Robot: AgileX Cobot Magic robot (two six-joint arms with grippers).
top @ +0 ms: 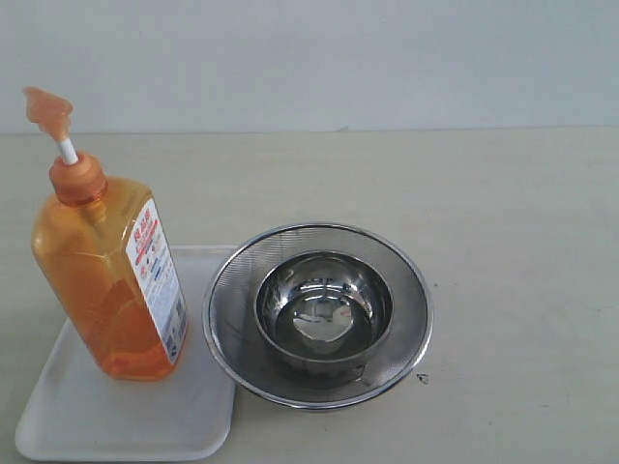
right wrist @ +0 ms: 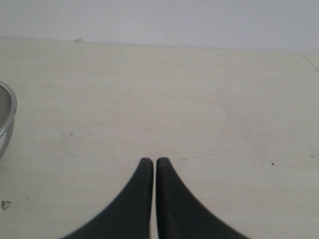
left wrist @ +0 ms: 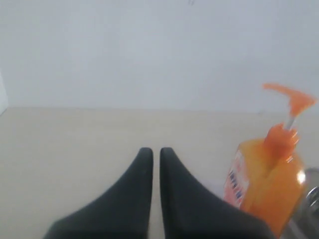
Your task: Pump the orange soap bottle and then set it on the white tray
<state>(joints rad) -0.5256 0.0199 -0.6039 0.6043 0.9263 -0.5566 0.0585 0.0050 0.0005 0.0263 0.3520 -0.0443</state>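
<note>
bottle (top: 111,280) on tray (top: 106,411), strainer (top: 317,314) right

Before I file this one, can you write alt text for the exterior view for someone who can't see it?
An orange soap bottle stands upright on a white tray at the left, its pump head raised on a white stem. Right of the tray, on the beige table, sits a round steel mesh strainer with a shiny steel bowl nested inside.

The black right claw (right wrist: 150,162), fingertips nearly touching, hung over a pale beige surface (right wrist: 199,99) near a steel mesh strainer (right wrist: 5,119).
</note>
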